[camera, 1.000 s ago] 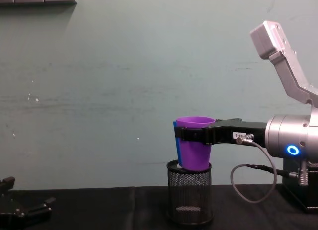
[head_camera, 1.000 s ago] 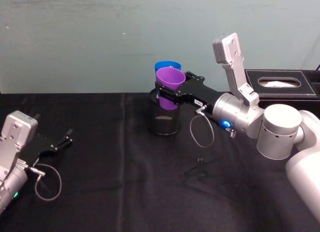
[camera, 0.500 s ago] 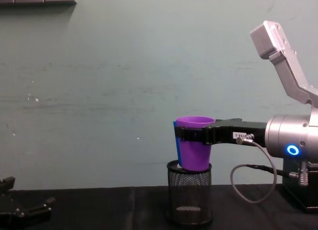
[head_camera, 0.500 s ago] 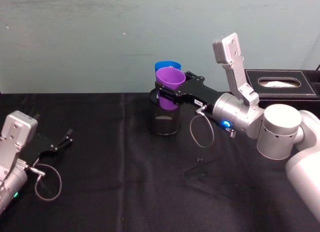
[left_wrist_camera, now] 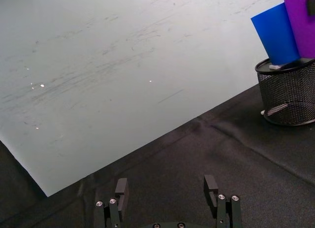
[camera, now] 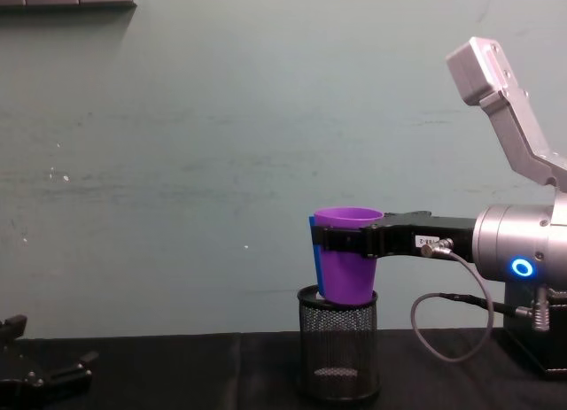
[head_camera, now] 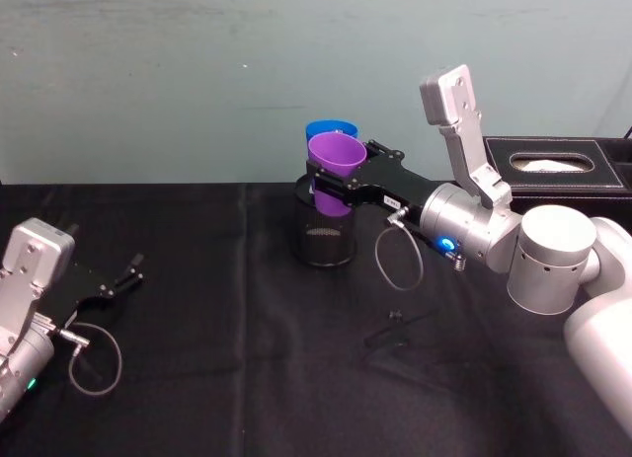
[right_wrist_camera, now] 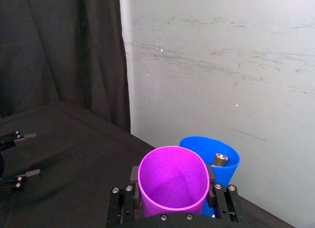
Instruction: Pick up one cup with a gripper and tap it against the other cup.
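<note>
My right gripper [head_camera: 333, 178] is shut on the purple cup [head_camera: 336, 155], holding it upright just above a black wire-mesh pen holder [head_camera: 324, 238]. Its black jaws clamp the cup below the rim [camera: 342, 240]. The blue cup [head_camera: 325, 129] stands right behind the purple one, resting on the mesh holder [left_wrist_camera: 288, 92]. In the left wrist view the blue cup [left_wrist_camera: 277, 33] and the purple cup [left_wrist_camera: 301, 21] sit side against side. From the right wrist I look down into the purple cup [right_wrist_camera: 172, 174], with the blue cup [right_wrist_camera: 202, 145] just beyond. My left gripper [head_camera: 123, 277] rests open at the table's left.
A black tissue box [head_camera: 558, 166] stands at the back right. A small black item [head_camera: 395, 329] lies on the black tablecloth [head_camera: 217, 358] in front of the right arm. The pale green wall [head_camera: 197, 72] rises close behind the cups.
</note>
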`<action>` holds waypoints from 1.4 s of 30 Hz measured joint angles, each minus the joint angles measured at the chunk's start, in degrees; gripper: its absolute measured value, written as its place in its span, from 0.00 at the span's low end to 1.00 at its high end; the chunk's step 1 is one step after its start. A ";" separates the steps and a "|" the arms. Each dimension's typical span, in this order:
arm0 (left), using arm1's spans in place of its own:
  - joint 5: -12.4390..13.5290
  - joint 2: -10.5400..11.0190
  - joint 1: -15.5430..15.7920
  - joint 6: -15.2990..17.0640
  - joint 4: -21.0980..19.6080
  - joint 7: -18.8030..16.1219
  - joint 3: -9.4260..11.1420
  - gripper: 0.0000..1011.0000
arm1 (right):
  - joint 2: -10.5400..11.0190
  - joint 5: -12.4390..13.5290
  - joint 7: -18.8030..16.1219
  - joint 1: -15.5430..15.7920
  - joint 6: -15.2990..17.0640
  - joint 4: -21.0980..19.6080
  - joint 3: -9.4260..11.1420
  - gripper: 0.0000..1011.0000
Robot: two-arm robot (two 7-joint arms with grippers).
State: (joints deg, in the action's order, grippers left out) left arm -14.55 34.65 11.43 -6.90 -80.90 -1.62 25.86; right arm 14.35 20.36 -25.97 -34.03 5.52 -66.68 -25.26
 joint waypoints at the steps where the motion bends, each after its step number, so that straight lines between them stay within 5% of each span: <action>1: 0.00 0.00 0.00 0.00 0.00 0.00 0.00 0.99 | 0.00 0.00 0.00 0.00 0.00 0.00 0.00 0.73; 36: 0.00 0.00 0.00 0.00 0.00 0.00 0.00 0.99 | 0.00 -0.01 -0.01 0.00 -0.01 0.00 0.00 0.73; 42: 0.00 0.00 0.00 0.00 0.00 0.00 0.00 0.99 | 0.61 -0.47 -0.27 1.08 -0.34 -2.74 -0.69 0.73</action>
State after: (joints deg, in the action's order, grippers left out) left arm -14.55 34.64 11.43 -6.91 -80.90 -1.62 25.86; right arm 14.95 19.89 -26.24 -32.95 5.18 -69.42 -25.95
